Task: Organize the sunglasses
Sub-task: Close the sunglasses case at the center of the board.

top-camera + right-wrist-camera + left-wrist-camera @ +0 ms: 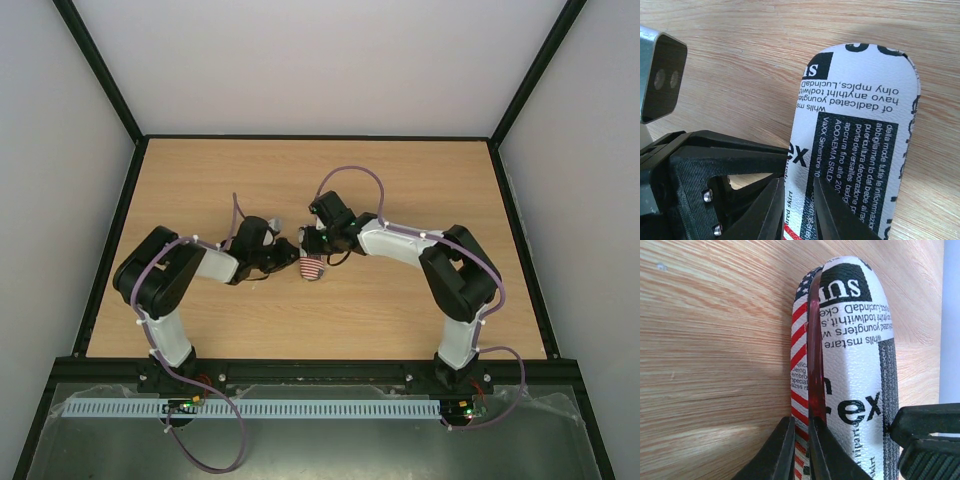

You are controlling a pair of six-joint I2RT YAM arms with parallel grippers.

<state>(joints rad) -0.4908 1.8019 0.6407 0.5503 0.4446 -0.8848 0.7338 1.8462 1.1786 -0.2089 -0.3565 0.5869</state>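
Note:
The oblong case (312,268) lies at the table's middle, between both grippers. In the left wrist view its newspaper-print lid (855,360) sits over the flag-striped lower half (799,340). A strip of the red translucent sunglasses (814,365) shows in the seam between them; the rest of the pair is hidden inside. My left gripper (801,427) is closed narrowly on the striped lower edge, beside the red strip. My right gripper (796,192) pinches the edge of the lid (855,130). In the top view the left gripper (288,256) and the right gripper (320,246) meet at the case.
The wooden table (300,170) is bounded by a black frame and white walls. The right gripper's black fingers (927,437) crowd the case's right side in the left wrist view. The left gripper's body and camera (660,75) fill the left of the right wrist view.

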